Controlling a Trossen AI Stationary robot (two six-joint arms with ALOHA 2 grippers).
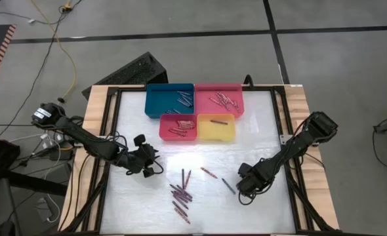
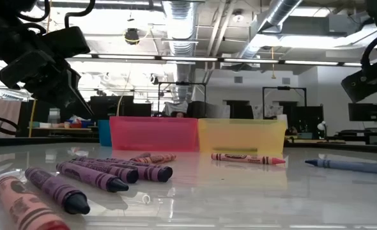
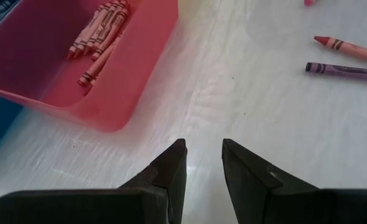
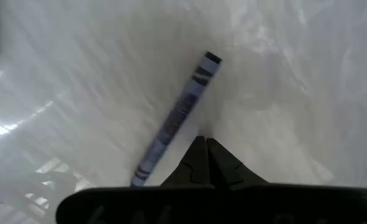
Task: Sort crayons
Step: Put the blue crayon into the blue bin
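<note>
Although the overhead camera takes in the whole white tabletop [image 1: 246, 124], the thin crayons in the four rectangular plastic trays are too small to count, and from table height the blue tray [image 2: 104, 133] shows only as a sliver behind the red tray [image 2: 154, 133], with the pink tray out of sight. Loose crayons lie on the near half: a cluster of purple and pink wax crayons [image 1: 180, 194] in the middle, one red crayon [image 1: 208, 172] beside them, and a single blue paper-wrapped crayon [image 1: 228, 186] further right. Bare surface runs between that cluster and the trays, and along both wooden side rails. Reaching in from the left edge with its forearm low and slanting, the left gripper [image 1: 149, 163] hovers over empty table just left of the cluster, its fingers [image 3: 171, 171] parted by a narrow gap and holding nothing; the red tray lies ahead of it. Angled down from the right rail, the right gripper [image 4: 203, 152] has its tips pressed together and empty, just beside the blue crayon; whether they touch it I cannot tell.
</note>
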